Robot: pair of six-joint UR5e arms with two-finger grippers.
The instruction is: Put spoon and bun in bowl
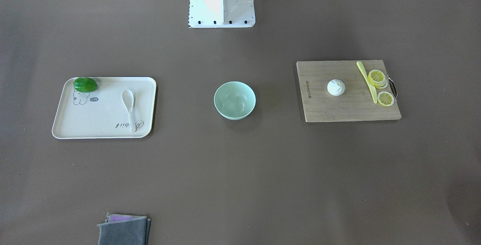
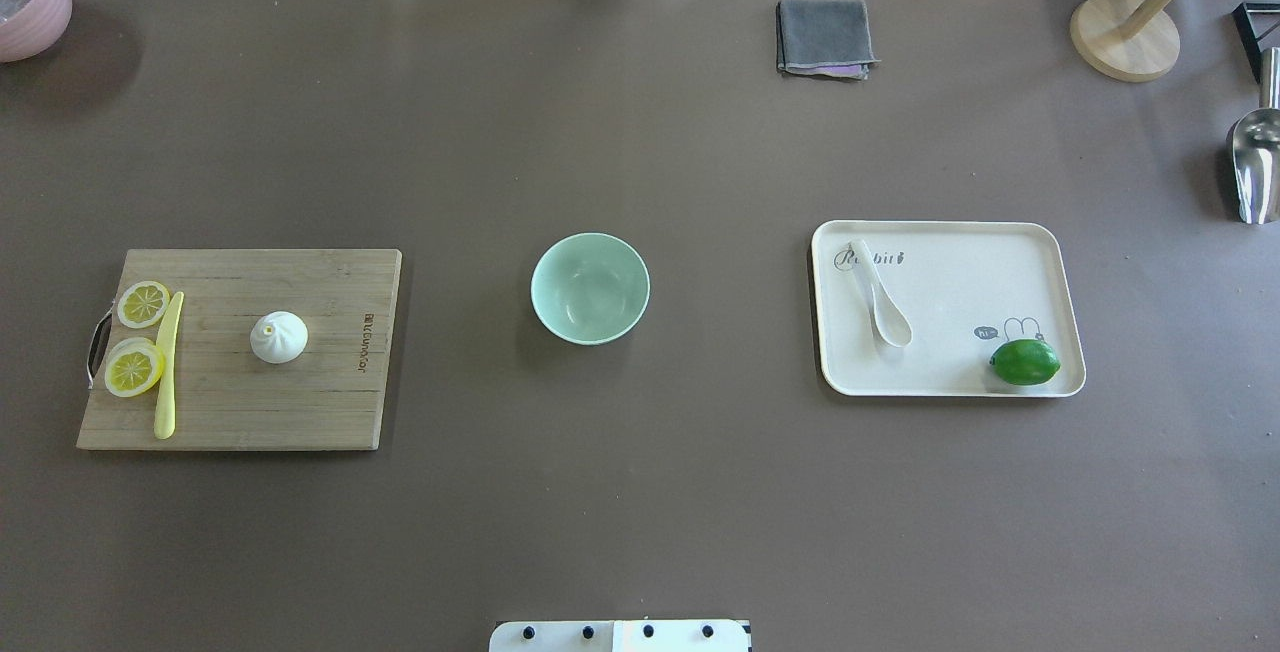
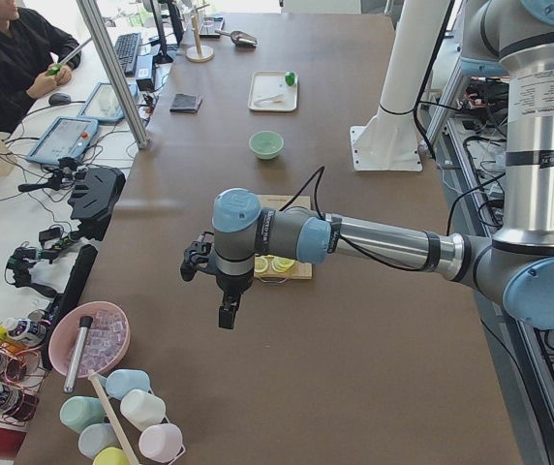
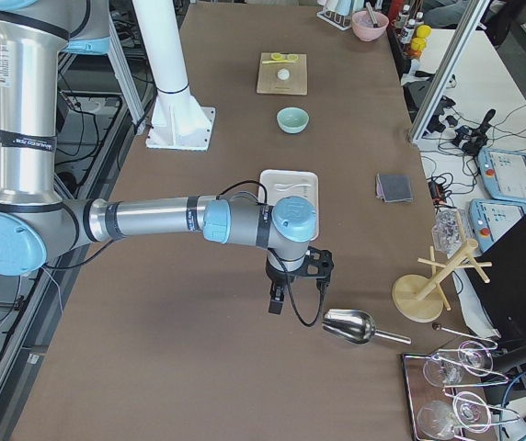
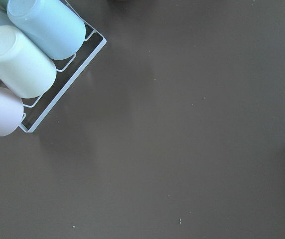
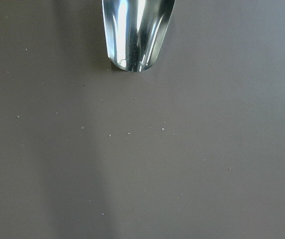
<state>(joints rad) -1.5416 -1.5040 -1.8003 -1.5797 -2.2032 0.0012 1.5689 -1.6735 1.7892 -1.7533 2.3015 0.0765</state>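
Left arm (image 3: pixel 384 242) outstretched, level, pincer (image 3: pixel 227 318) downward over table (image 3: pixel 354 397).

Overhead and front views face oppositely, sharing the bowl (image 2: pixel 590 288).

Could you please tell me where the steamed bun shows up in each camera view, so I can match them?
Front-facing: the bun right of centre, on the cutting board.
Overhead: the bun left of centre, same board.
Exterior left: not visible; the left arm blocks it.
Exterior right: the bun far, top centre.
Wrist views: not in either.
Shared landmark: the bowl, mid-table in all exterior views.
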